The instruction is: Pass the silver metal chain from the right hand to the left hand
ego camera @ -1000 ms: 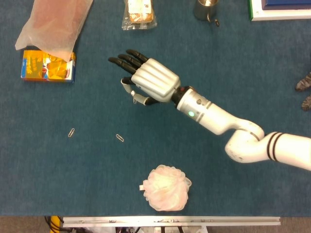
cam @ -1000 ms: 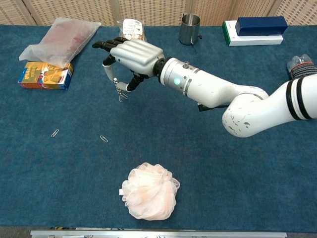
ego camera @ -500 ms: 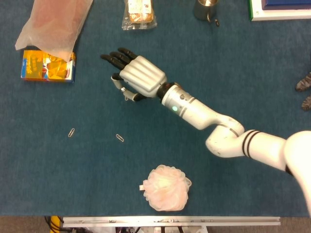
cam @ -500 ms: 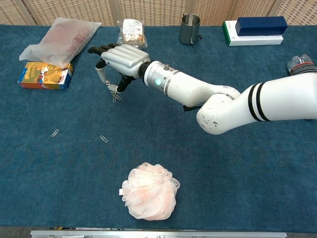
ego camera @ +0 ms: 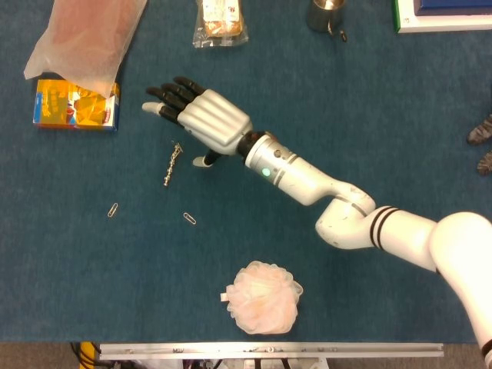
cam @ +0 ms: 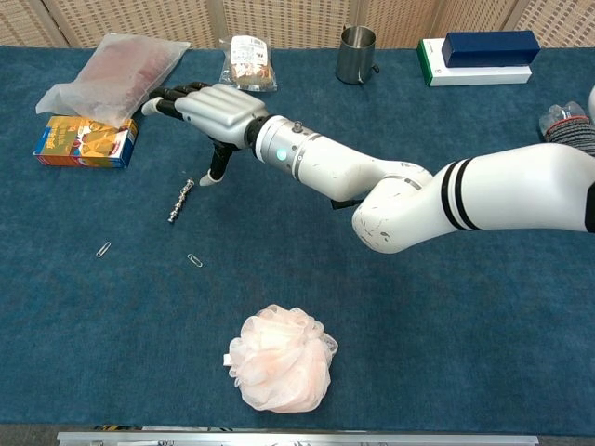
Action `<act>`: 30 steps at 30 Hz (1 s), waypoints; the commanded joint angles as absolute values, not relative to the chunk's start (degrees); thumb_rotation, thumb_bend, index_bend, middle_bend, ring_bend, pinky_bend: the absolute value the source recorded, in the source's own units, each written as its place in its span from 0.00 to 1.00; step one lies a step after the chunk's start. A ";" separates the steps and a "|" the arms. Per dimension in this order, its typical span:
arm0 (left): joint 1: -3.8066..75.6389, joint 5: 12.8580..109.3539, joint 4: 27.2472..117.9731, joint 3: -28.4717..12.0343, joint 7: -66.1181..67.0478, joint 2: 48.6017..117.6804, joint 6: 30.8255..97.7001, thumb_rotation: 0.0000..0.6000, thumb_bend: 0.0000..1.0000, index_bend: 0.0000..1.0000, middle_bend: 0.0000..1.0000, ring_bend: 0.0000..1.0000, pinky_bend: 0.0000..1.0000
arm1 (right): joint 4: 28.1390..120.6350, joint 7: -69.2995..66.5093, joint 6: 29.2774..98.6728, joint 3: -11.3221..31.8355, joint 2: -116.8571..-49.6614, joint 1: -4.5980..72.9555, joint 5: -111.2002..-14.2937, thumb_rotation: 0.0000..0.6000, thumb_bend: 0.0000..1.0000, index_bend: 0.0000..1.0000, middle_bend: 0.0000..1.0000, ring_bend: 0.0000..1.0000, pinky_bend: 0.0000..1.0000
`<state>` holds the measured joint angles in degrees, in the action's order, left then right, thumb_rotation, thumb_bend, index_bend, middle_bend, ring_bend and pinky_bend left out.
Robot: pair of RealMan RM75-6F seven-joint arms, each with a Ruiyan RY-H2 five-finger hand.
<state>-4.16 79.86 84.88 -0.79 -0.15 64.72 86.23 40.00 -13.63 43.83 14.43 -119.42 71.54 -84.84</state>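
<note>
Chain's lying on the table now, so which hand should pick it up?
Probably the right hand: its open fingers hover just beside the silver chain, lying loose on the blue table. The left hand shows in neither view.

Silver chain (ego camera: 171, 164) (cam: 180, 202), short, linked, stretched nearly straight along a slight diagonal, lying flat on the blue counter (ego camera: 92, 261) (cam: 112, 353), clear of the hand (ego camera: 201, 120) (cam: 209, 104), held by nothing

blue carpeted table (cam: 483, 307), woven tan screen (cam: 279, 19) behind, metal front rail (ego camera: 269, 350).
</note>
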 commanded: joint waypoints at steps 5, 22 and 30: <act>-2.98 80.84 86.31 -1.34 1.43 64.33 85.99 1.00 0.15 0.40 0.43 0.39 0.57 | 45.95 -10.57 48.27 13.08 -113.57 66.61 -84.36 1.00 0.00 0.00 0.02 0.00 0.03; 6.81 77.66 94.50 -5.82 12.83 66.33 76.63 1.00 0.14 0.26 0.13 0.13 0.27 | 77.33 5.82 58.19 9.34 -84.03 48.87 -78.88 1.00 0.00 0.02 0.03 0.00 0.03; 12.43 73.88 94.22 -8.05 15.90 70.14 70.78 1.00 0.05 0.18 0.04 0.04 0.19 | 84.32 8.05 62.59 7.87 -75.35 42.55 -77.61 1.00 0.00 0.03 0.02 0.00 0.03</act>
<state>11.41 74.75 94.39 -7.50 15.23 69.25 71.82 82.87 7.39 61.37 8.39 -76.92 43.99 -78.11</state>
